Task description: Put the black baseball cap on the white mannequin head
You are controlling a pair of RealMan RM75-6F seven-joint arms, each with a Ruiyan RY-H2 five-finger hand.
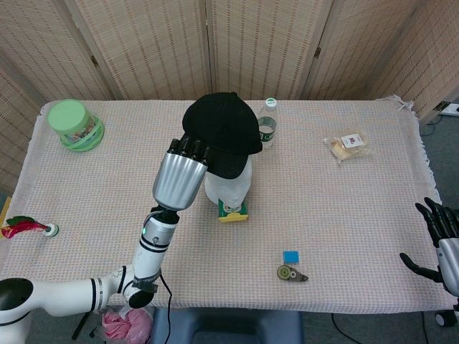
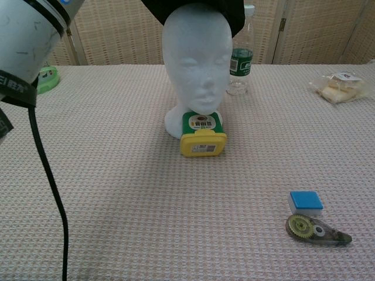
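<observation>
The left hand (image 1: 181,176) grips the black baseball cap (image 1: 224,132) at its rim; soft, light fabric drapes over the white mannequin head (image 2: 196,64) just beyond its fingers.

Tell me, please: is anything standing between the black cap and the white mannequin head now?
Nothing visible does. The left hand holds the black baseball cap right over the white mannequin head, its crown already covered. The water bottle stands behind, and the yellow-green box lies at the base in front.

Around the mannequin head (image 1: 229,188) at frame centre I am crowded: a yellow-green box (image 1: 233,211) touches its base in front, a water bottle (image 1: 266,123) stands just behind. The tabletop (image 1: 358,215) lies open right of it, toward my right hand (image 1: 443,240).
</observation>
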